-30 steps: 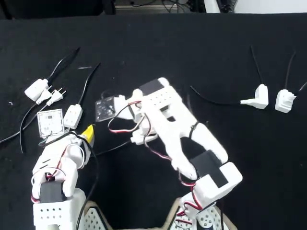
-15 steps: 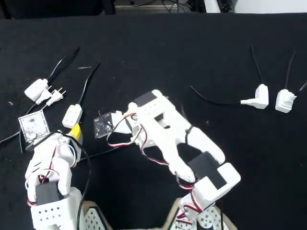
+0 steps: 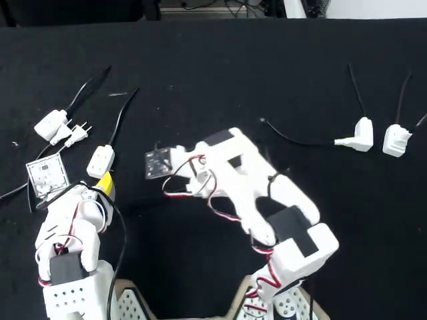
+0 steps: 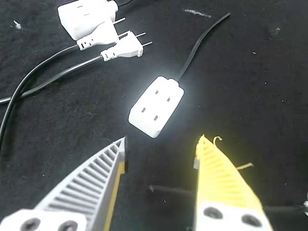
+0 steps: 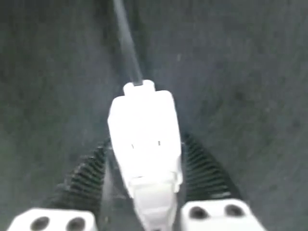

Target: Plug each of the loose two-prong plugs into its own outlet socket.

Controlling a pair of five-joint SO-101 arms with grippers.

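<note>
A white outlet socket (image 3: 100, 161) (image 4: 156, 106) with a black cord lies at the table's left. My left gripper (image 3: 75, 180) (image 4: 162, 139) stands open just short of it, with nothing between its grey and yellow fingers. Beyond the socket lie white two-prong plugs (image 3: 76, 135) (image 4: 124, 47) beside a white block (image 3: 51, 123) (image 4: 86, 10). Near the table's middle, my right gripper (image 3: 160, 164) (image 5: 144, 142) is closing on a white outlet socket. Its black cord runs away from the fingers and its near end is hidden.
Two more white corded pieces (image 3: 363, 135) (image 3: 397, 141) lie at the far right, and a black cord (image 3: 293, 140) trails left from one. Black cords (image 3: 30, 180) cross the table's left edge. The table is covered in black cloth (image 3: 220, 73).
My left arm swung left and drew back from the socket, then stayed put. My right gripper, now closing on another socket, dipped toward the front and then shifted right.
</note>
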